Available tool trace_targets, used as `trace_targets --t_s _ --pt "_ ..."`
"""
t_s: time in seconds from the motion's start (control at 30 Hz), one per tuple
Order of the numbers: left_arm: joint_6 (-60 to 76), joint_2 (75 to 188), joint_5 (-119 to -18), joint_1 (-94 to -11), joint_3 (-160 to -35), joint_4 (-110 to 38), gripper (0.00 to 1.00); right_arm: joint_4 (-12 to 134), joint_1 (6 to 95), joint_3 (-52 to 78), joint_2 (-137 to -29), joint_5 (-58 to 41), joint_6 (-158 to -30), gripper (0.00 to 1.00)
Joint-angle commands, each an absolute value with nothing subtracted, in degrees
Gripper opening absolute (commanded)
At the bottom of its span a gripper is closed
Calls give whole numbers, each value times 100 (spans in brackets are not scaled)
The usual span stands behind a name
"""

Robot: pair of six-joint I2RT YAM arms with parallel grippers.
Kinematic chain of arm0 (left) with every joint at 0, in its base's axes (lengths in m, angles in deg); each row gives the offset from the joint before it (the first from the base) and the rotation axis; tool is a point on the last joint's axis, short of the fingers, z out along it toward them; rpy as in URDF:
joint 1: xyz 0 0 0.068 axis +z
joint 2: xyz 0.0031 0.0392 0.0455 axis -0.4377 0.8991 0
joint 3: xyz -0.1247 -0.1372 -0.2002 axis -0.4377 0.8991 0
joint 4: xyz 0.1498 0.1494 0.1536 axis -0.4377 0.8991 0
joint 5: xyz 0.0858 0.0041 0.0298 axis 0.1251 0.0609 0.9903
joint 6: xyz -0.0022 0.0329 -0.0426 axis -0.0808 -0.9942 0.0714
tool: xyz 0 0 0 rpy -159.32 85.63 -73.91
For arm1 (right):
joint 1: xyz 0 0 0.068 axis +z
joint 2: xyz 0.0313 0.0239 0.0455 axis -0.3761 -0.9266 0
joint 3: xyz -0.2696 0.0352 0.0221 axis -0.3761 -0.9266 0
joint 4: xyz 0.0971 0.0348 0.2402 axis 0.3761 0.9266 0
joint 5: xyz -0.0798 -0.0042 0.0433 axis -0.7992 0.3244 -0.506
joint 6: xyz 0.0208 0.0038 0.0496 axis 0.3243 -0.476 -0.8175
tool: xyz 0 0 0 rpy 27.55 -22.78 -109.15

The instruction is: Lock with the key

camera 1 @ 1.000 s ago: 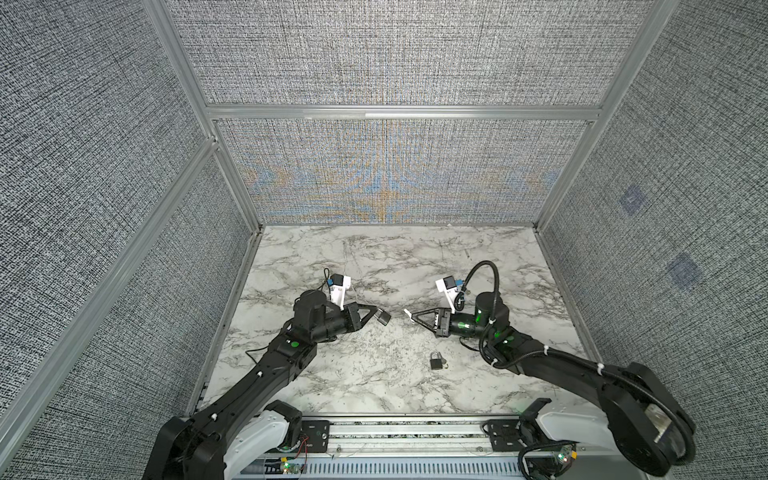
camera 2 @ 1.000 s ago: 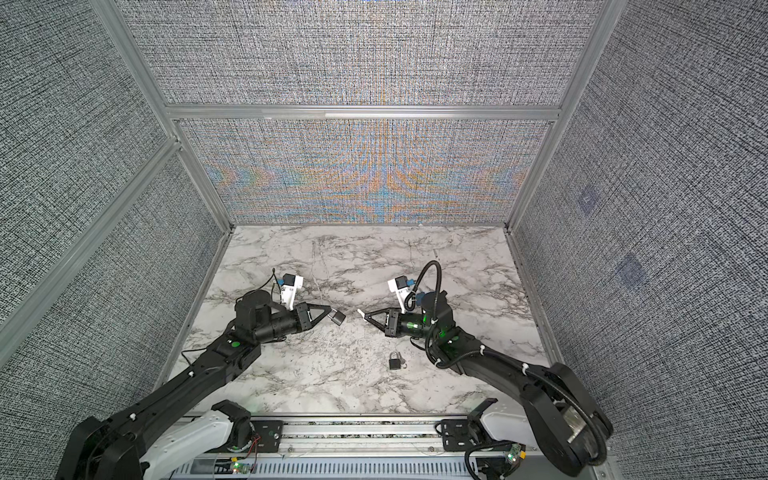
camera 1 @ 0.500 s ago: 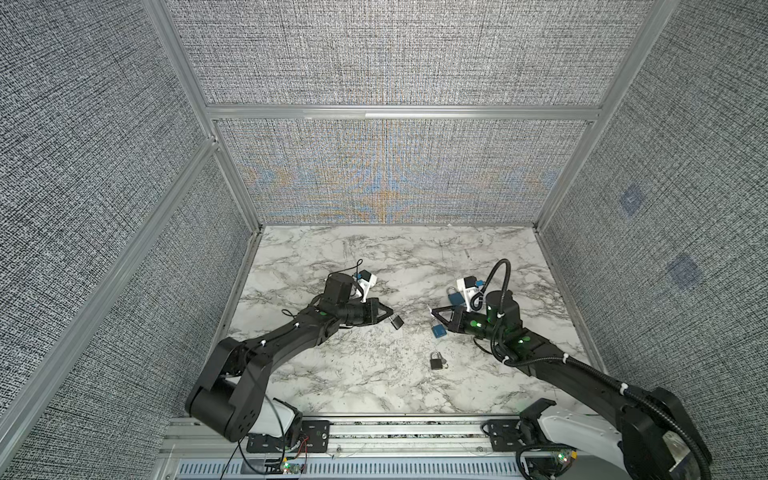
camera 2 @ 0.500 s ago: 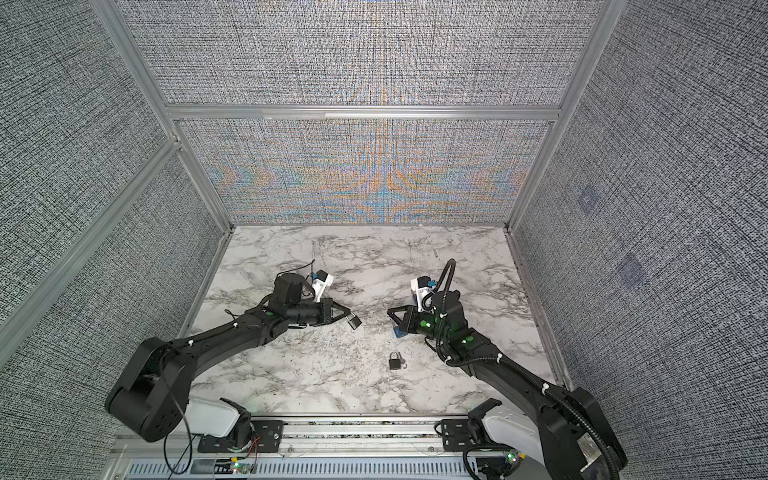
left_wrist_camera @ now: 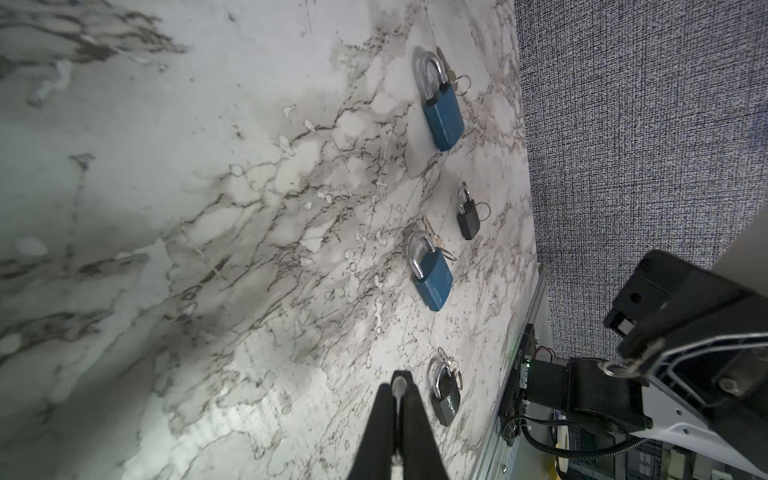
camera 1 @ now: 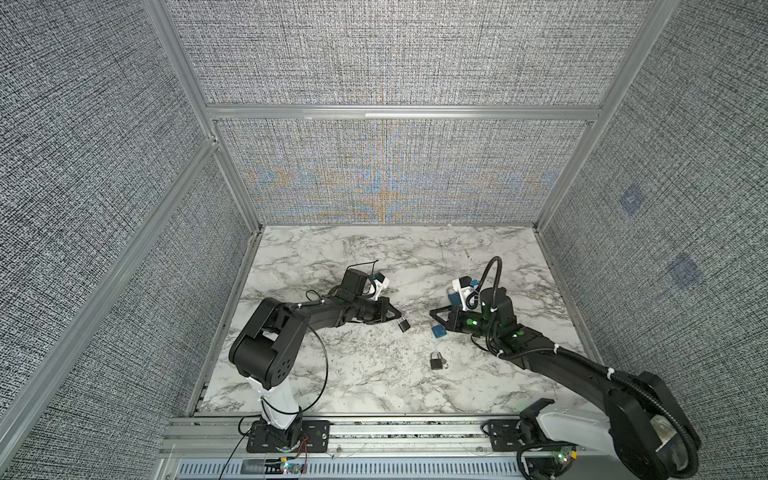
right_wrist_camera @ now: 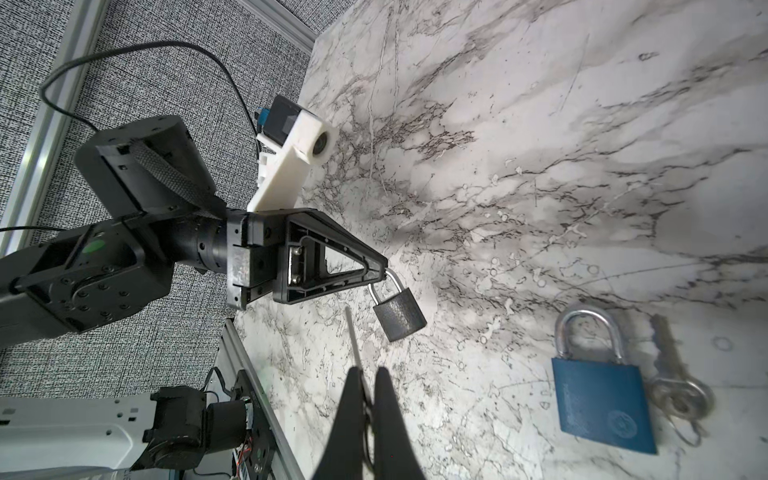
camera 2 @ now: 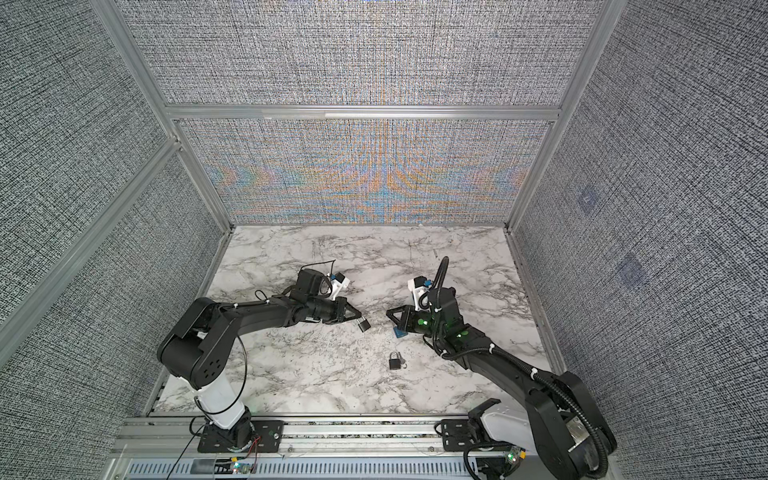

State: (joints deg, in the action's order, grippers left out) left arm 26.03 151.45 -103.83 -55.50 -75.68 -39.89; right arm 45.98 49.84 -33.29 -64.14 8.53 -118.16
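left jaws clamped on the curved metal shackle (right_wrist_camera: 397, 281) of a small dark grainy padlock (right_wrist_camera: 400, 318), right jaws pinching a thin silver key (right_wrist_camera: 352, 332), veined marble worktop (camera 1: 357, 374)

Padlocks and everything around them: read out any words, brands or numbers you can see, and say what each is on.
No text can be read.
Blue padlock: round embossed mark on its body, too blurred to read.
Dark padlock hanging from the left jaws: no marking shows.
Key in the right jaws: edge-on, nothing legible.
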Motion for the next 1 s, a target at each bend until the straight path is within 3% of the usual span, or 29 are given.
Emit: trace_targets --t_s 0.0,0.67,0.73,0.97 --pt "2532 15287 -10435 -5549 -7623 -4179 0 4544 4978 -3269 -6492 874 -11788 0" --pt "2712 15886 -10018 -5550 -7831 -4217 0 4350 4986 -3229 -6928 926 -11875 0" --pt "2739 15852 -9917 -5549 -7813 -4217 19 4379 4999 -3216 -6928 902 -11867 0" --pt "2738 15513 -9515 -5547 -7748 -4193 30 4708 5071 -3016 -6987 616 -11676 0"
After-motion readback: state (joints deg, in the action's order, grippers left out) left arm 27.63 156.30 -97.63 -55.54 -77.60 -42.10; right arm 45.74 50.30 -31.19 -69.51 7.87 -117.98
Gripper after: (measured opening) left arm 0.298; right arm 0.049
